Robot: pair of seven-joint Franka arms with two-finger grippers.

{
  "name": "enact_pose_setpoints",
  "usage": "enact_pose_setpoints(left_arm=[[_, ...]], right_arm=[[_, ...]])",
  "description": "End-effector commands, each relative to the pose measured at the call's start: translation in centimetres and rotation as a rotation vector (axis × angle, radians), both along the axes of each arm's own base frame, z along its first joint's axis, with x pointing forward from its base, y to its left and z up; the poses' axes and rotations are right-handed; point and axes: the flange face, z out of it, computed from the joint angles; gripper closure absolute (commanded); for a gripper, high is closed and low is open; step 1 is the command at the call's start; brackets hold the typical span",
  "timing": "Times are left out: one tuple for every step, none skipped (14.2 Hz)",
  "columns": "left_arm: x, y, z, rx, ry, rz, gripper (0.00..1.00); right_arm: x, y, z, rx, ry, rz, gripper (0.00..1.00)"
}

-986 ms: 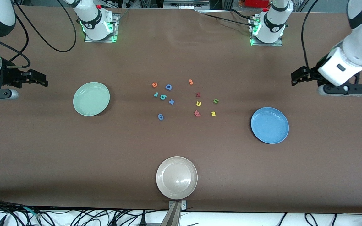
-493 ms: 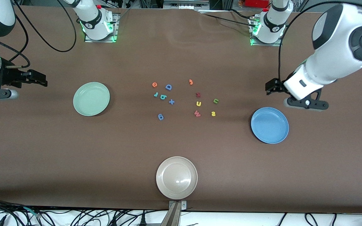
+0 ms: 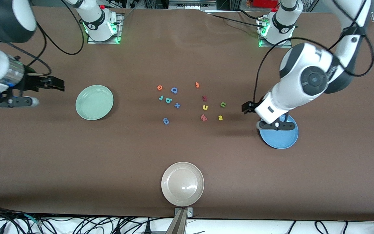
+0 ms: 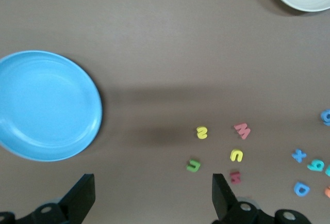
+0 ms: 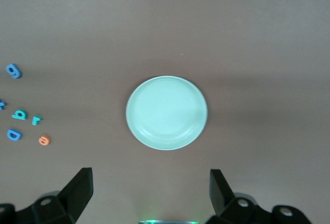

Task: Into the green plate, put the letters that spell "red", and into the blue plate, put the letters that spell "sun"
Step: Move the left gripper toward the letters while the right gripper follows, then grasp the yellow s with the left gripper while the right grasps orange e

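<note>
The cream plate point(image 3: 182, 184) sits nearest the front camera, at the table's edge midway between the two arms' ends. The blue plate point(image 3: 279, 136) lies toward the left arm's end of the table and holds nothing. The left gripper point(image 3: 248, 108) hangs in the air over the bare table just beside the blue plate's rim, on the side facing the letters; its fingers point(image 4: 221, 198) are spread wide and grasp nothing. The small foam letters lie loose on the table between the two coloured plates. In the group nearer the blue plate, the yellow "s" point(image 3: 220, 118) and the red "W" point(image 3: 204, 117) lie nearest the camera, then the yellow "u" point(image 3: 205, 107) and the dark green "n" point(image 3: 223, 104), then a dark red letter point(image 3: 204, 97), with a small orange piece point(image 3: 197, 85) farthest. In the group nearer the green plate, a blue letter point(image 3: 166, 121) lies nearest the camera, then a blue cross piece point(image 3: 177, 105), then the teal "d" point(image 3: 168, 100) beside the teal "r" point(image 3: 161, 97), then the blue capital "D" point(image 3: 174, 90) and the orange "e" point(image 3: 159, 87). The green plate point(image 3: 94, 102) lies toward the right arm's end and holds nothing. The right gripper point(image 3: 55, 85) hangs over the bare table beside the green plate, toward the table's end; its fingers point(image 5: 77, 190) are spread wide and grasp nothing.
</note>
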Motion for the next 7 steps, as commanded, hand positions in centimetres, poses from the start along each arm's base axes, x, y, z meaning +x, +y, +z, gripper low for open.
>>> enact_pose_setpoints(left_arm=[[-0.6,-3.4,-3.6,0.072,-0.022,0.034,0.0],[-0.9,-4.8,-5.4,0.068,-0.021,0.068,0.0],[-1.0,-5.9,-6.6,0.057,-0.025,0.093,0.0],[-1.3,-6.9,-7.9,0.055,-0.018,0.107,0.0],[-1.3,-7.4,-9.2,0.061,-0.022,0.118,0.01],[-1.3,-7.7,-10.9,0.078,-0.038,0.124,0.01],[-1.6,-8.6,-12.9,0.084,-0.05,0.146,0.02]], right_arm=[[0.0,4.3,-1.5,0.003,0.025,-0.071,0.0],[0.0,6.0,-2.3,0.024,0.042,-0.117,0.0],[0.1,7.5,-3.2,0.037,0.056,-0.169,0.0],[0.1,9.4,-3.9,0.037,0.054,-0.201,0.0],[-0.1,11.9,-5.0,0.022,0.053,-0.219,0.0],[-0.3,14.1,-6.1,0.003,0.058,-0.246,0.0],[-0.4,15.6,-7.1,-0.009,0.059,-0.28,0.0]])
